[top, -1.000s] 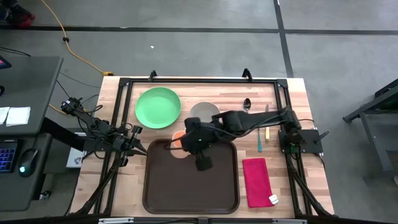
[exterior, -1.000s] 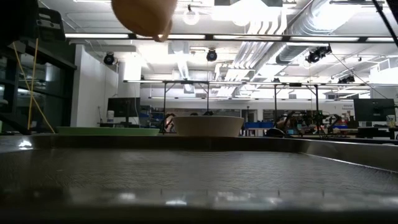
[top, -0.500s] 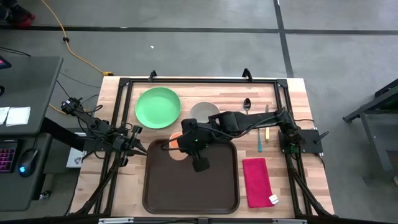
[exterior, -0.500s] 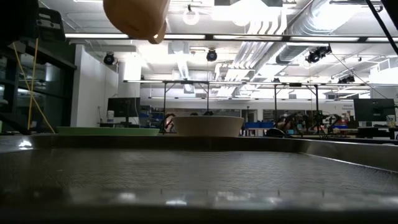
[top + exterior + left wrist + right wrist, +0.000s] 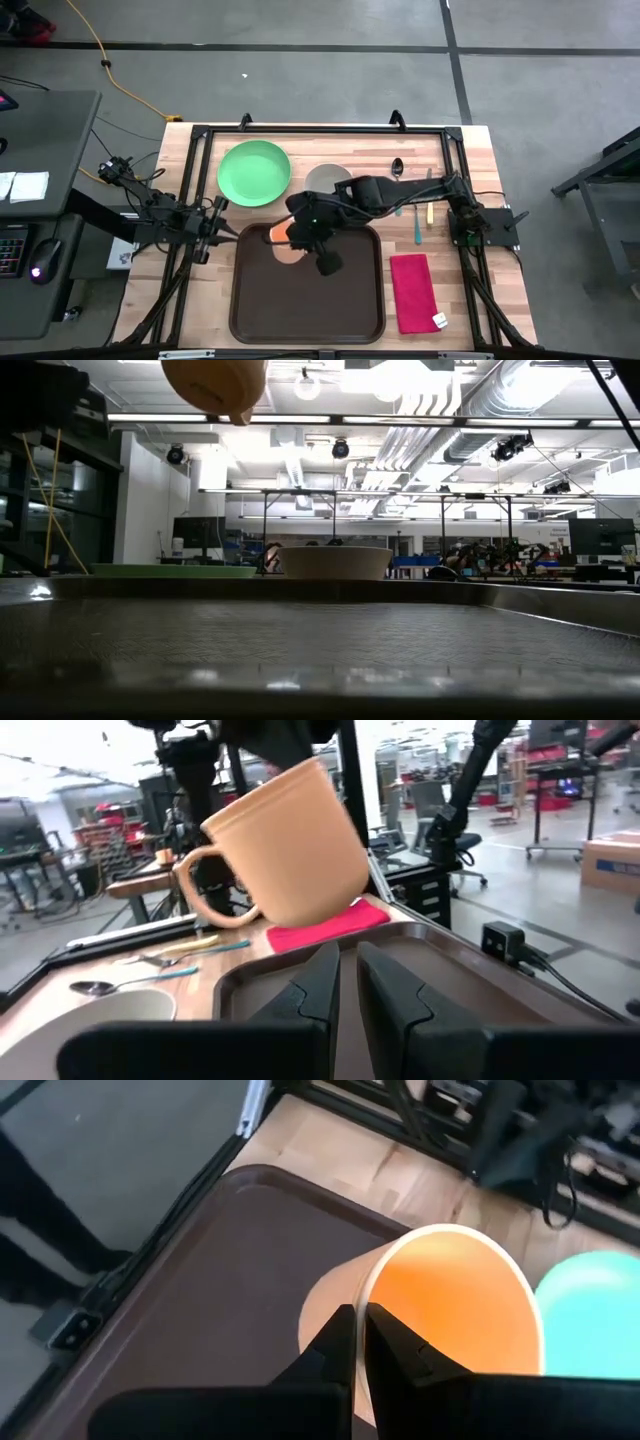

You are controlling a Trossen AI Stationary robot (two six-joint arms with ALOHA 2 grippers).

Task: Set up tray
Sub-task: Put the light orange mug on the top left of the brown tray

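The dark brown tray (image 5: 300, 310) lies at the table's near middle. An orange mug (image 5: 282, 240) hangs tilted above its far left corner, with my right gripper (image 5: 298, 232) shut on it. The right wrist view looks into the mug's open mouth (image 5: 450, 1310). In the left wrist view the mug (image 5: 285, 850) floats clear of the tray (image 5: 450, 960), its handle (image 5: 198, 892) pointing away from the red napkin. My left gripper (image 5: 214, 226) waits by the table's left edge, its fingers nearly together on nothing. My right gripper pinches the mug's rim (image 5: 362, 1292), one finger inside the mug and one outside on its wall. The fingers slant down from the table's right side. The mug is lifted clear of the tray and tipped, its base (image 5: 215, 385) high in the low view.
A green plate (image 5: 254, 173) and a grey bowl (image 5: 326, 179) stand beyond the tray's far edge. A spoon (image 5: 397, 167), a knife (image 5: 429, 205) and a teal-handled fork (image 5: 418, 228) lie at the far right. The red napkin (image 5: 411, 292) lies right of the tray.
My right gripper has rolled at the wrist while staying over the tray's far left part. The mug has tipped with it and shifted slightly toward the table's left, still held clear of the tray.
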